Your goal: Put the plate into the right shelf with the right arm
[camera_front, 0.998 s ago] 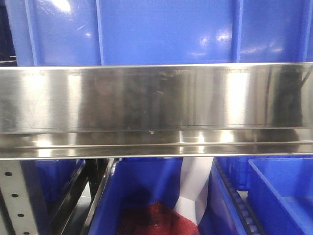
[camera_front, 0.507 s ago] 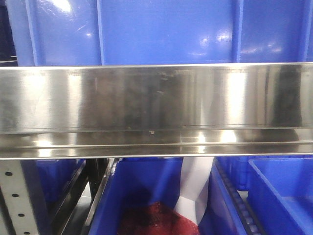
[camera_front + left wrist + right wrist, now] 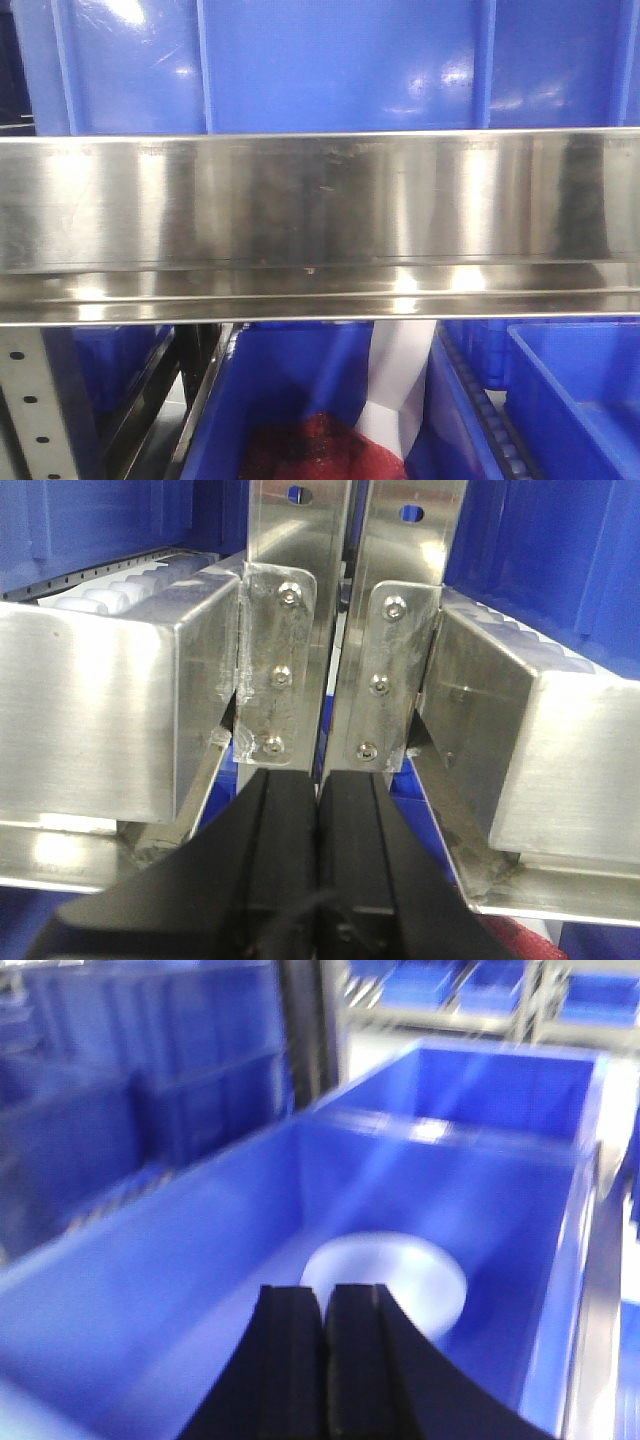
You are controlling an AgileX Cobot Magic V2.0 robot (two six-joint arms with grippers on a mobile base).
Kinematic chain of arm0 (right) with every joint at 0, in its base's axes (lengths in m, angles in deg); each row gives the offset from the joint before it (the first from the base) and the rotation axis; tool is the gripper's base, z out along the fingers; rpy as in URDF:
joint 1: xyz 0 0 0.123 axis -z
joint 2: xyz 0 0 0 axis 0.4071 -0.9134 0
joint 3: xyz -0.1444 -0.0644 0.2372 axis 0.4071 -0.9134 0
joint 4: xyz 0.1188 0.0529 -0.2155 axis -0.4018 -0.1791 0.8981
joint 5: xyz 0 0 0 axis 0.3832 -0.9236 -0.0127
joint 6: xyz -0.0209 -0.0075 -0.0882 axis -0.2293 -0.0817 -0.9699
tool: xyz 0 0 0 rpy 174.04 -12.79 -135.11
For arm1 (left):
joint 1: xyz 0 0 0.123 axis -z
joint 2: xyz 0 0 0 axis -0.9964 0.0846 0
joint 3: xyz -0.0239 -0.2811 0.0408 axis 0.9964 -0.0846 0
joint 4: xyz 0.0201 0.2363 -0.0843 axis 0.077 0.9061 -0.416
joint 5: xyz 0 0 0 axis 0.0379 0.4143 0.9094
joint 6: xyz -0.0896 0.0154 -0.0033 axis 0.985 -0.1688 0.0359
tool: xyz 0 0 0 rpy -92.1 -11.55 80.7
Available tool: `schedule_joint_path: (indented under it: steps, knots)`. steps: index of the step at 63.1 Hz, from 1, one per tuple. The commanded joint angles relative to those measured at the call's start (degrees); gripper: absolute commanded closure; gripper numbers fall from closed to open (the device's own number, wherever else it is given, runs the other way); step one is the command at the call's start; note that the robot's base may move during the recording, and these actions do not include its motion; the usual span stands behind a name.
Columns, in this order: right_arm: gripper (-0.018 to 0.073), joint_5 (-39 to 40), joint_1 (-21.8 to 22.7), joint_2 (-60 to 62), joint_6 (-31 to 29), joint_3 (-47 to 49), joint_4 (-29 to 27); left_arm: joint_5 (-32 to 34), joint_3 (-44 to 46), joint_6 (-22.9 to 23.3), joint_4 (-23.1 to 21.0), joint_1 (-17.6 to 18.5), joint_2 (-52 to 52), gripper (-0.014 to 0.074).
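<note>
The white plate (image 3: pixel 385 1280) lies flat on the floor of a large blue bin (image 3: pixel 180 1290), blurred in the right wrist view. My right gripper (image 3: pixel 324 1295) hangs above the bin with its black jaws shut together and nothing between them; its tips overlap the plate's near edge in the picture. The right shelf shows as a wide brushed-steel front rail (image 3: pixel 320 200) across the front view, with blue bins (image 3: pixel 340 60) above it. My left gripper (image 3: pixel 320 780) is shut and empty, right in front of two perforated steel uprights (image 3: pixel 290 630).
Under the rail stand more blue bins; one (image 3: pixel 290 400) holds something dark red (image 3: pixel 320 450). A perforated upright (image 3: pixel 30 400) stands at the lower left. Steel rail ends (image 3: pixel 100 710) flank the left gripper. More blue bins and racks (image 3: pixel 450 990) lie behind.
The front view stays put. Only the bright reflections on the middle and right of the steel rail have drifted slightly left.
</note>
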Motion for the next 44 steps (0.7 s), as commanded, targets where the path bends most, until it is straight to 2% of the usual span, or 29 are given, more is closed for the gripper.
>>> schedule_joint_path:
  steps: [1,32,38,44]
  knots:
    - [0.0505,3.3,0.3,1.0,-0.2,2.0,-0.4,5.1,-0.5,0.3,0.0,0.1,-0.4,0.0643]
    - [0.0505,4.0,0.3,0.6,-0.2,1.8,-0.4,5.1,-0.5,0.3,0.0,0.1,-0.4,0.0643]
    - [0.0505,8.2,0.3,1.1,-0.2,-0.1,1.4,5.1,-0.5,0.3,0.0,0.1,-0.4,0.0643]
    - [0.0505,18.6,0.3,2.4,-0.2,-5.9,7.2,5.1,-0.5,0.3,0.0,0.1,-0.4,0.0643]
